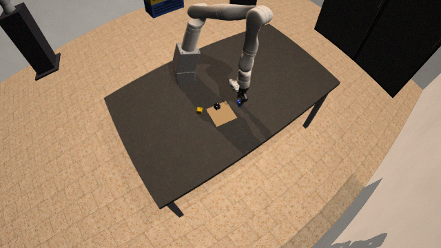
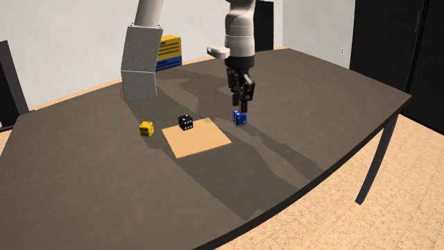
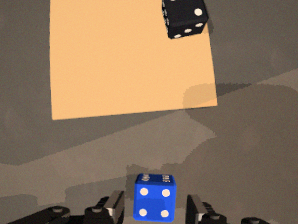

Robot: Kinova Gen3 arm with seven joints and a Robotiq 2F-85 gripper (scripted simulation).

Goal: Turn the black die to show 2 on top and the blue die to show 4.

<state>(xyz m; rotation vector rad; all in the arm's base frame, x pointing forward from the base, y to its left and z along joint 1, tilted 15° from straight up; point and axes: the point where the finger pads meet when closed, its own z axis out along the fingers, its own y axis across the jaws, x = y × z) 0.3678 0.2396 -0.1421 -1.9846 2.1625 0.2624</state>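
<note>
The blue die (image 1: 239, 102) (image 2: 239, 118) (image 3: 155, 204) stands on the table beside the mat, with 4 on top in the wrist view. My gripper (image 2: 239, 107) (image 3: 155, 207) is partly open and empty. It points down just above the blue die, one finger on each side in the wrist view. The black die (image 1: 217, 106) (image 2: 186, 122) (image 3: 185, 19) sits on the tan mat (image 1: 222, 118) (image 2: 199, 140) (image 3: 125, 65) near one edge. Its top is small or cut off, so I cannot read it surely. The mat lies flat. The yellow die (image 1: 199, 110) (image 2: 146, 128) stands on the table beyond the mat's other side; its top number is unclear.
The dark table (image 1: 148, 138) (image 2: 104, 194) carries everything. The arm's grey base (image 1: 187, 65) (image 2: 140, 62) stands at the table's back edge. The black die lies across the mat from the mat's front corner. The yellow die is apart from the mat.
</note>
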